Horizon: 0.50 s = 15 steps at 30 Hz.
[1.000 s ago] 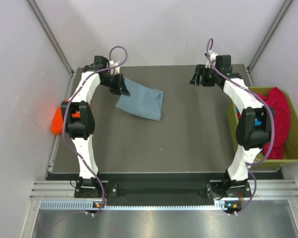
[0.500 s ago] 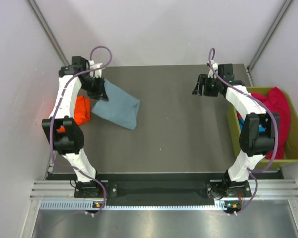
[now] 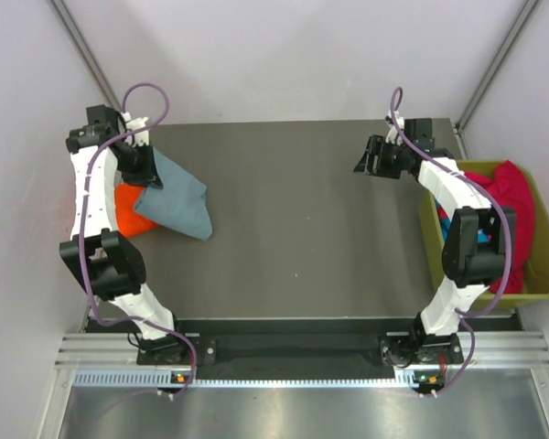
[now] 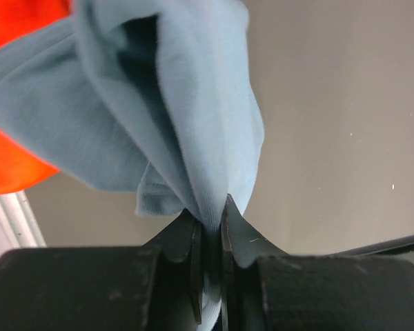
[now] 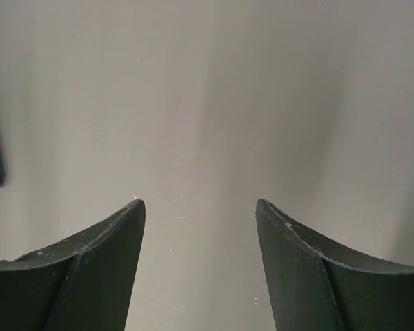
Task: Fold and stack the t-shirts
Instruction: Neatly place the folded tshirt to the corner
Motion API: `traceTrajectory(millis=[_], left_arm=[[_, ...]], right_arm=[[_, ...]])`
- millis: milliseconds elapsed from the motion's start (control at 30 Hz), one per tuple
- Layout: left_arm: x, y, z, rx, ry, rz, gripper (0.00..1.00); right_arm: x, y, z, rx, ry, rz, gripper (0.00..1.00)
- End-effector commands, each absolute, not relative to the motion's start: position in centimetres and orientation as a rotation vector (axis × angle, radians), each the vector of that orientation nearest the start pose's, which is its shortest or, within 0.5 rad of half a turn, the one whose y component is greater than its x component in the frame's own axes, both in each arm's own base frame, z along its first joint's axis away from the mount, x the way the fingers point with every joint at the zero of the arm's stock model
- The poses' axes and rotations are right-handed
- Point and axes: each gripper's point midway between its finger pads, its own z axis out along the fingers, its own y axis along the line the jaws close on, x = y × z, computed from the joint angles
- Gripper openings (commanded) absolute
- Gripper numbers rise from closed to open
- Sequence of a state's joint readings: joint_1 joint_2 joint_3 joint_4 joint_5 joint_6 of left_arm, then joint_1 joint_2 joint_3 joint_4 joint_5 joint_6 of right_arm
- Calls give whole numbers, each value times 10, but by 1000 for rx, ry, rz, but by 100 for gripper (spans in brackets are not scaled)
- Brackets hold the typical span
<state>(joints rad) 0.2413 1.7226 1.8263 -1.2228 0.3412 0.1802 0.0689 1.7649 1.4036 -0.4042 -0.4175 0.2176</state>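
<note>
Clamping a bunched edge of the soft, dusty grey-blue cloth t-shirt [image 3: 178, 206] tight between the black fingers of the left gripper [image 3: 139, 165]. In the left wrist view, pinching the cloth [image 4: 193, 103] right at the tips of the claw [image 4: 208, 207], with the rest draping away ahead of the jaws.

Trailing the folded body of that shirt just below and to the right of the claw, partly over the dark grey table [image 3: 302, 229] and partly overlapping the bright orange-red folded cloth t-shirt [image 3: 126, 208] just beneath the claw at the table's left edge; not possible to tell whether pressing on it yet.

Probably bringing the folded piece over for stacking. Hence gripping by one edge rather than the middle, so letting the bulk settle flat onto the orange-red one first.

Hovering the right gripper [image 3: 373, 157] well apart from any cloth, with jaws spread wide and grasping nothing, only bare table ahead of its fingers. Likely holding off so as not to disturb the stack.

Leaving the crumpled crimson-pink cloth t-shirt [image 3: 517, 197] heaped in the olive-green plastic bin [image 3: 531, 294], to the right of the right claw and nearer the arm bases, presumably for folding later.
</note>
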Motion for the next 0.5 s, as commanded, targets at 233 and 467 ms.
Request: traceTrajectory(millis=[233, 467], left_arm=[[376, 79, 282, -3, 2454, -123, 0], [383, 97, 284, -26, 2444, -20, 0]], right_arm=[[465, 113, 176, -37, 2250, 662, 66], [458, 112, 175, -39, 2254, 659, 66]])
